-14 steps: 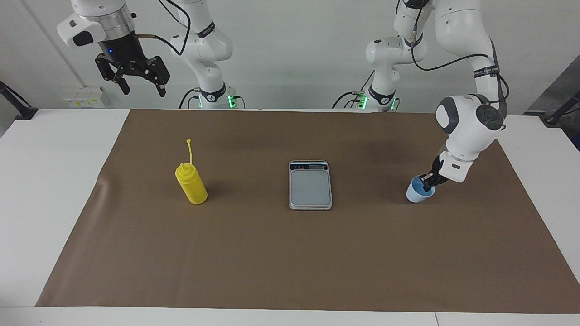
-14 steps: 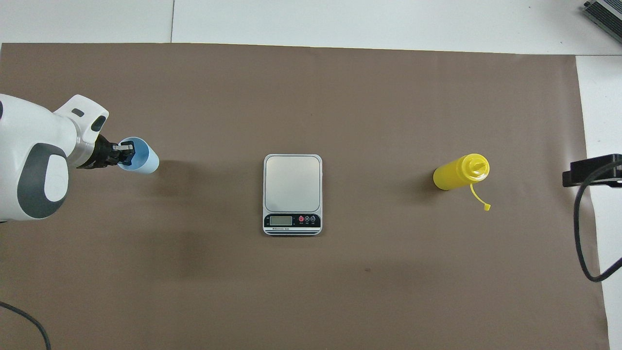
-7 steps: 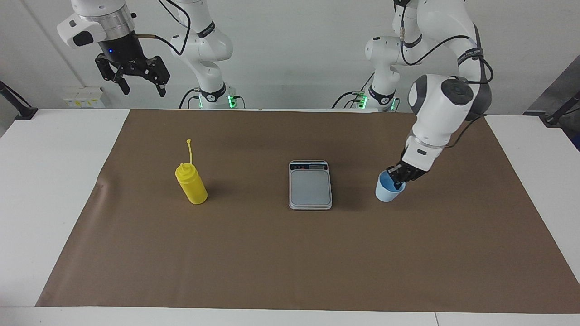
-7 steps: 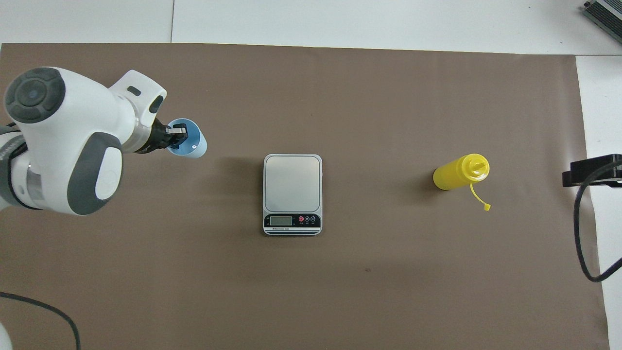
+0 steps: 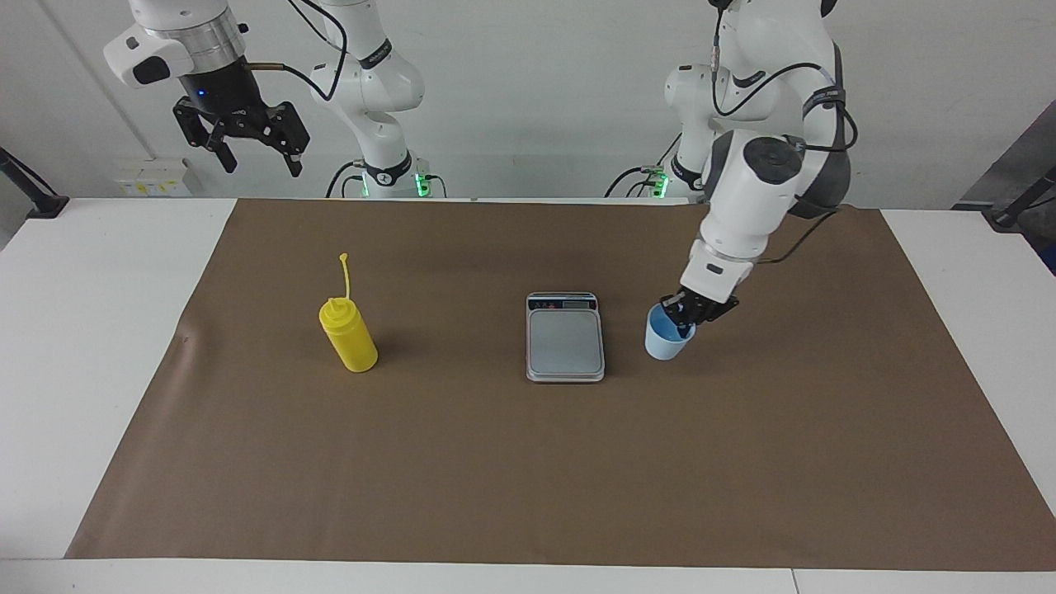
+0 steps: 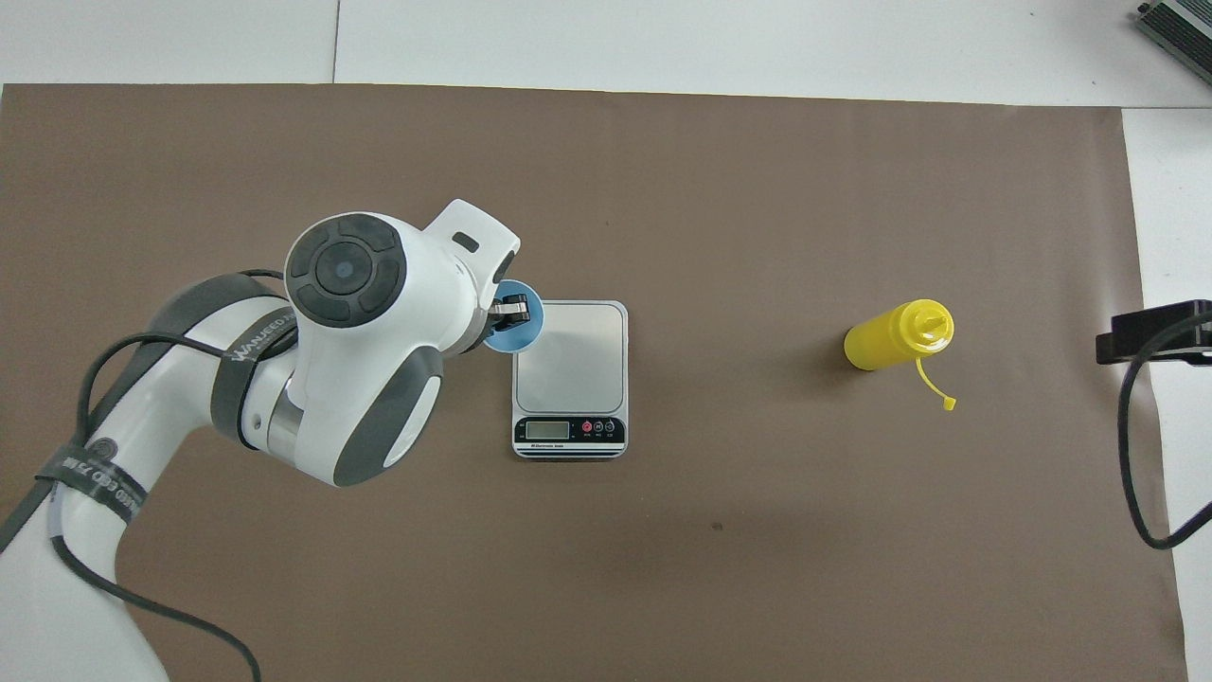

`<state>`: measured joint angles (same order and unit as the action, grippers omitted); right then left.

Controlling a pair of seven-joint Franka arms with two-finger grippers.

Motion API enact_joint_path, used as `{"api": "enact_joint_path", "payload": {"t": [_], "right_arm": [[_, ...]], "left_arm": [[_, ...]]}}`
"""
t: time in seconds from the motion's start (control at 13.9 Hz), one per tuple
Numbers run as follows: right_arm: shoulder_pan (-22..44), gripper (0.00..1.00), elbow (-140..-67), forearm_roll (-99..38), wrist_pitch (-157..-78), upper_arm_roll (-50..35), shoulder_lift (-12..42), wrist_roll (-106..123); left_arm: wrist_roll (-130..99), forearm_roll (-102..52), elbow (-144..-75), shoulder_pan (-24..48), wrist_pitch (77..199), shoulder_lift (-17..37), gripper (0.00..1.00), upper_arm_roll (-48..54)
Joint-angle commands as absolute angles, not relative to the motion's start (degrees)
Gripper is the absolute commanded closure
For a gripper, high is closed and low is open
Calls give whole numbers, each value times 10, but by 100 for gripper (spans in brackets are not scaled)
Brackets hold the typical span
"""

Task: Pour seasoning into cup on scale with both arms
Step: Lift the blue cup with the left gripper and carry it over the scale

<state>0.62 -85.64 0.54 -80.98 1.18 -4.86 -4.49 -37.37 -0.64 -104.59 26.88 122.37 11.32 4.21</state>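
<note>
**Left end effector carries blue cup beside scale; right arm parked high**

Left end effector (image 5: 687, 319), black two-finger type on a white jointed arm, is clamped on the rim of the small light-blue tapered plastic cup (image 5: 665, 341): one finger inside the cup, one outside. Cup upright, mouth up. In the facing view the cup is held just beside the flat rectangular silver-grey digital kitchen scale (image 5: 565, 337), toward the left arm's end of the table, apart from it, not on the weighing plate. The cup's base is held well clear of the brown paper sheet (image 5: 528, 462). In the overhead view the cup (image 6: 524, 327) shows only partly, under the left arm's wrist, its rim overlapping the scale's (image 6: 570, 355) edge; left end effector (image 6: 509, 310) mostly hidden by the arm there.

Scale lies flat near the middle of the brown sheet, dark display strip on the edge nearer the robots, plate bare.

Bright yellow cylindrical plastic squeeze bottle (image 5: 347, 335) with conical nozzle stands upright toward the right arm's end of the table, well apart from the scale; thin tethered cap strap (image 5: 347, 276) sticks up from it. Same bottle in overhead (image 6: 897, 334).

Right end effector (image 5: 246, 136) hangs high over the right arm's end of the table, fingers spread apart, holding nothing. Right arm waits.
</note>
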Motion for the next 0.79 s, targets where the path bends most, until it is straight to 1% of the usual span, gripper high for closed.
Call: {"api": "enact_joint_path", "payload": {"t": [0.0,0.29,0.36,0.72], "right_arm": [[4,0,-868,-5,-808,14,-59,-31],[4,0,-868,-5,-808,14,-59,-31],[4,0,-868,-5,-808,14,-59,-31],[4,0,-868,-5,-808,13,-59,-31]], "left_arm": [[-399,7,-1047,300,1252,137,100,33],[-407,7,-1048,321,1266,163,100,33],[-409,7,-1049,330,1266,163,100,33],[-410,6,-1062,329,1292,163,100,33]]}}
